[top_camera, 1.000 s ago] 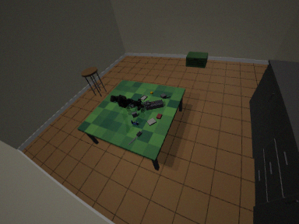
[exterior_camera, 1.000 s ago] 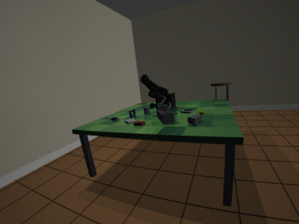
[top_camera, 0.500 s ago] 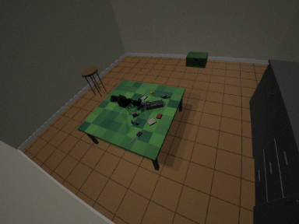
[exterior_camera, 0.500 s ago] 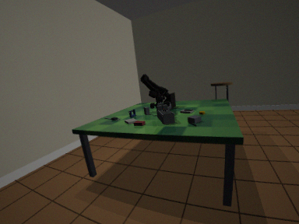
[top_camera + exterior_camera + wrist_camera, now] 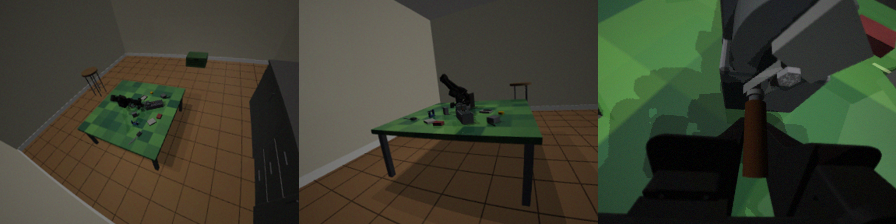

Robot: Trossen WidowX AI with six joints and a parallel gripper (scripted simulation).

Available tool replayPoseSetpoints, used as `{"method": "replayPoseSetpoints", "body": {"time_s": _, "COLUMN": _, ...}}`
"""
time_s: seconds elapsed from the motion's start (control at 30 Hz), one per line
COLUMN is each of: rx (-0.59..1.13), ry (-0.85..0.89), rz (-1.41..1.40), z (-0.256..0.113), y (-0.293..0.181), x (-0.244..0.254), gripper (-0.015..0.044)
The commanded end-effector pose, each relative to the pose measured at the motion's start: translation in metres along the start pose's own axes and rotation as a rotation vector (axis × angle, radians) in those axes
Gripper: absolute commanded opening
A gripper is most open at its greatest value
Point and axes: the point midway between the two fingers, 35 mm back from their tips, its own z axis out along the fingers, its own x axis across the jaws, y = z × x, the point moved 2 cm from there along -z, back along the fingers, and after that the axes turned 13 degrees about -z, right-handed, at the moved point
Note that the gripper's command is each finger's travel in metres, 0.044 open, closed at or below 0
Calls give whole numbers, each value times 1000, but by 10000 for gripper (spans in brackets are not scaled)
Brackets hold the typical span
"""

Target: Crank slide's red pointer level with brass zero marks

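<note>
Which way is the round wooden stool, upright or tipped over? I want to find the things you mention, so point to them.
Upright. The round brown wooden stool [image 5: 89, 71] [image 5: 520, 84] has its flat seat on top, with thin dark legs going down toward the floor.
</note>
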Motion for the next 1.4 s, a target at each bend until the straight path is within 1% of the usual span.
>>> {"method": "replayPoseSetpoints", "body": {"time_s": 0.0, "rx": -11, "ry": 13, "rz": -9, "z": -4, "y": 5, "x": 7, "gripper": 0}}
{"method": "replayPoseSetpoints", "body": {"time_s": 0.67, "rx": -12, "ry": 14, "rz": -9, "z": -20, "y": 22, "x": 10, "gripper": 0}}
{"method": "replayPoseSetpoints", "body": {"time_s": 1.37, "rx": -12, "ry": 13, "rz": -8, "z": -36, "y": 35, "x": -5, "gripper": 0}}
